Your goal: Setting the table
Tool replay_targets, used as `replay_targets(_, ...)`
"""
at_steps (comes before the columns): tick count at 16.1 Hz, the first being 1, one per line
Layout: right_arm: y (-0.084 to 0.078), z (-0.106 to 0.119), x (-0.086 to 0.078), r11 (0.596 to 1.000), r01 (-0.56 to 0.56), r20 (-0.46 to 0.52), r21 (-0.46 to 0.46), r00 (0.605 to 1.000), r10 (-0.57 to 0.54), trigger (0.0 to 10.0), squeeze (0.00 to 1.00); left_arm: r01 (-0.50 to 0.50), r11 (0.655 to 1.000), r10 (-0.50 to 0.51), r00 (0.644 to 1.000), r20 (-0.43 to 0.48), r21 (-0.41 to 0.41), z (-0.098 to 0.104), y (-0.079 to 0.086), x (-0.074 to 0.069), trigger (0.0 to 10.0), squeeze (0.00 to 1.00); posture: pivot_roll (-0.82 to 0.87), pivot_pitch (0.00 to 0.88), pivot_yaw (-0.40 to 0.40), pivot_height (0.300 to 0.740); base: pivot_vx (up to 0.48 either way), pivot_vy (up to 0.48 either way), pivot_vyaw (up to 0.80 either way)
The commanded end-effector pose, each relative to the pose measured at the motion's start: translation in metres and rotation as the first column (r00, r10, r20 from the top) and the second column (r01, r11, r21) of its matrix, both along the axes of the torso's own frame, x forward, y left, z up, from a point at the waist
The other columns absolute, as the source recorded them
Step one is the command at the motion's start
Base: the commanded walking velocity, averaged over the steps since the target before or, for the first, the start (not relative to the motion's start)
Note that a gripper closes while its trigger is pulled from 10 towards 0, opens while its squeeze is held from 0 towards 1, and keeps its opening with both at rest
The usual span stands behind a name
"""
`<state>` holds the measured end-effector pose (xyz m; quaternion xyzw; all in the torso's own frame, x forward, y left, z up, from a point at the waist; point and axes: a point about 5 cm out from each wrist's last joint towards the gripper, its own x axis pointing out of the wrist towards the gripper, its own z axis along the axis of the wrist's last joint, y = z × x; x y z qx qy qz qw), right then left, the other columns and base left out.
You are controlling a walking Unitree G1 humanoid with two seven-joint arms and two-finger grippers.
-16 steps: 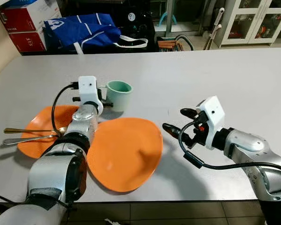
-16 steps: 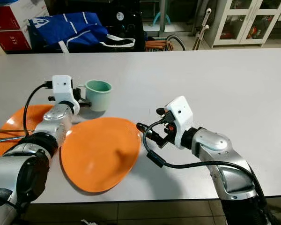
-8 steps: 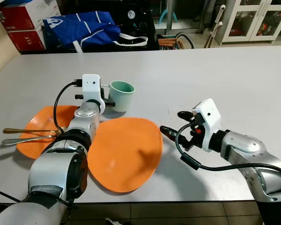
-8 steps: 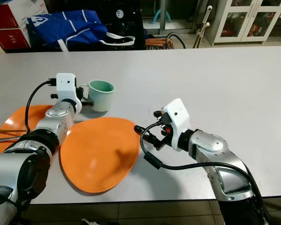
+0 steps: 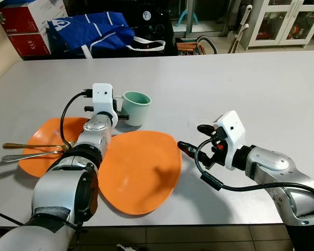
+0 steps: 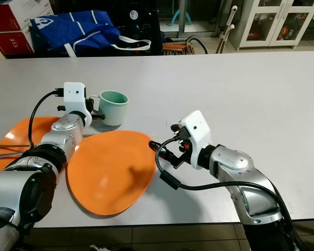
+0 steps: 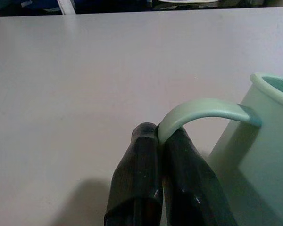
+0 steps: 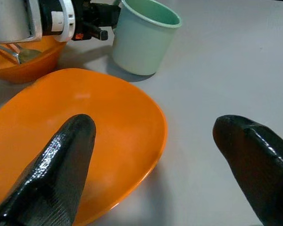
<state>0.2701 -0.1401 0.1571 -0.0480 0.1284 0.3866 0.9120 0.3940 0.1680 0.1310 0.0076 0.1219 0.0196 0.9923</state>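
My right gripper [image 5: 192,138] has crept closer to the near orange plate [image 5: 138,170] since a second ago; its fingers are spread wide, one tip just beside the plate's right rim, holding nothing. My left gripper [image 7: 161,141] has stayed at the mint green cup [image 5: 134,107], fingers pressed together on the cup's handle [image 7: 203,112]. The cup stands upright on the grey table [image 5: 240,83], just behind the near plate. A second orange plate [image 5: 44,144] sits to the left, partly hidden under my left arm, with two spoons [image 5: 29,150] lying across it, handles sticking out over the left rim. Across the far table edge: blue bag [image 5: 91,32], red boxes [image 5: 29,26], white cabinet [image 5: 280,23].
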Motion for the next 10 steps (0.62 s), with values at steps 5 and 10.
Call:
replay_targets(5,0.0027,-0.0035,-0.0040,1.000,-0.008,-0.012,-0.010,1.000,0.008,10.0,0.00,0.023,0.999,-0.022,0.999,-0.039,0.024,-0.0007,-0.0048,0.0009,10.0,0.73,-0.26,0.051,0.100,0.740,0.000,0.000,0.00)
replay_targets(10,0.0029,-0.0049,-0.0046,1.000,-0.010,-0.017,-0.016,1.000,0.009,10.0,0.00,0.019,0.999,-0.018,0.999,-0.049,0.026,-0.0028,-0.0037,0.0000,10.0,1.00,-0.26,0.052,0.100,0.740,0.000,0.000,0.00)
